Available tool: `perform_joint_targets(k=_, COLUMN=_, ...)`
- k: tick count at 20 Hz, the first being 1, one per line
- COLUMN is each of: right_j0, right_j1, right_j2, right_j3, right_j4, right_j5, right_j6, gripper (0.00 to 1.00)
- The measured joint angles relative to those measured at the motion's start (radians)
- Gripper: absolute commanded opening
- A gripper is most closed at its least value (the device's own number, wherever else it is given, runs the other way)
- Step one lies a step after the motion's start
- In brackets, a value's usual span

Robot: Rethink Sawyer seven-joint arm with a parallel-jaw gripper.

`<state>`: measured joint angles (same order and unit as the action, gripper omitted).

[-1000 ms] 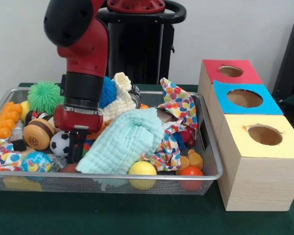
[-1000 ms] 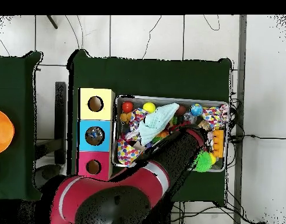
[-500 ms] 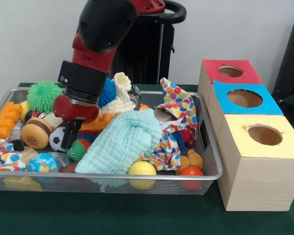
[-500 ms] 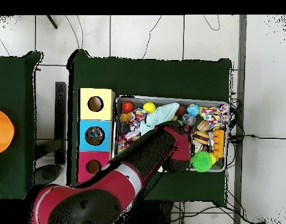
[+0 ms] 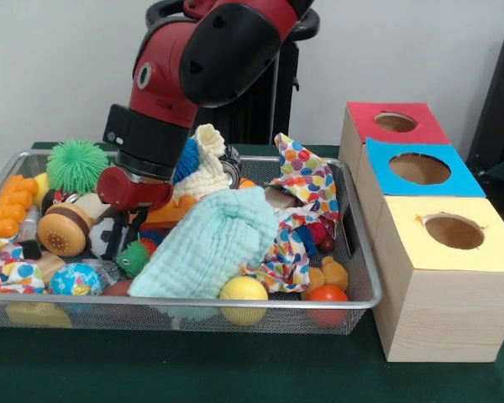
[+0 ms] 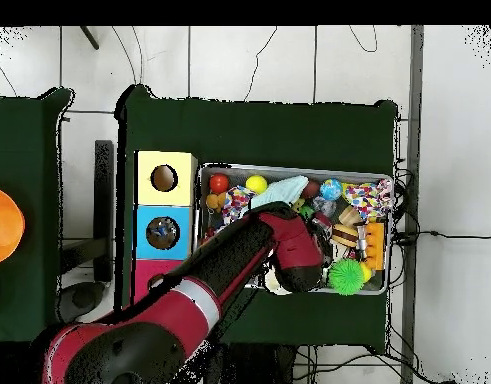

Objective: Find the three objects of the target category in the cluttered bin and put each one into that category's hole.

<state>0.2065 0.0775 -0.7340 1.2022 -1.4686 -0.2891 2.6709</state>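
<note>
A: Gripper (image 5: 124,228) down in the wire bin (image 5: 185,300), left of middle, sunk between the soccer ball (image 5: 101,241) and the mint cloth (image 5: 210,243). Wide, narrow or holding something?

B: Narrow; cannot tell if holding something. Tip buried in the clutter in the front view, hidden under the arm from overhead.

A: And the target things?

B: Category not named, so only a guess: balls, perhaps. Soccer ball touching or just beside the gripper, small green spiky ball (image 5: 134,257) right below it, globe ball (image 5: 74,279) near the front-left wall, yellow ball (image 5: 244,290) and red ball (image 5: 326,294) against the front rim. None yet at the boxes; the yellow box (image 5: 441,311) well apart, outside the bin to the side.

A: Handling?

B: Probably light, all of them. Smooth round ones likely slippery and prone to rolling, so best gripped across the widest part, from straight above. Spiky one soft and squashy; better to close through the spines onto the core, not on the tips.

A: Risks?

B: Snagging the mint cloth along with a ball, or nudging the burger toy (image 5: 63,228) and burying the globe ball deeper.
</note>
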Motion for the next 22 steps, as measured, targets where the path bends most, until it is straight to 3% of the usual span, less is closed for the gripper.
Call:
perform_joint_targets(k=4, right_j0=-0.028, right_j1=-0.022, right_j2=0.006, right_j3=0.000, right_j4=0.013, right_j5=-0.001, right_j6=0.025, gripper=1.00)
perform_joint_targets(k=11, right_j0=-0.085, right_j1=-0.058, right_j2=0.019, right_j3=0.001, right_j4=0.123, right_j5=-0.001, right_j6=0.024, gripper=1.00)
perform_joint_targets(k=15, right_j0=-0.125, right_j1=-0.065, right_j2=0.014, right_j3=0.004, right_j4=0.270, right_j5=-0.006, right_j6=0.004, gripper=1.00)
perform_joint_targets(k=17, right_j0=-0.145, right_j1=-0.055, right_j2=-0.005, right_j3=0.012, right_j4=0.409, right_j5=-0.036, right_j6=-0.035, gripper=1.00)
perform_joint_targets(k=22, right_j0=-0.157, right_j1=-0.037, right_j2=-0.038, right_j3=0.027, right_j4=0.572, right_j5=-0.116, right_j6=-0.127, gripper=1.00)
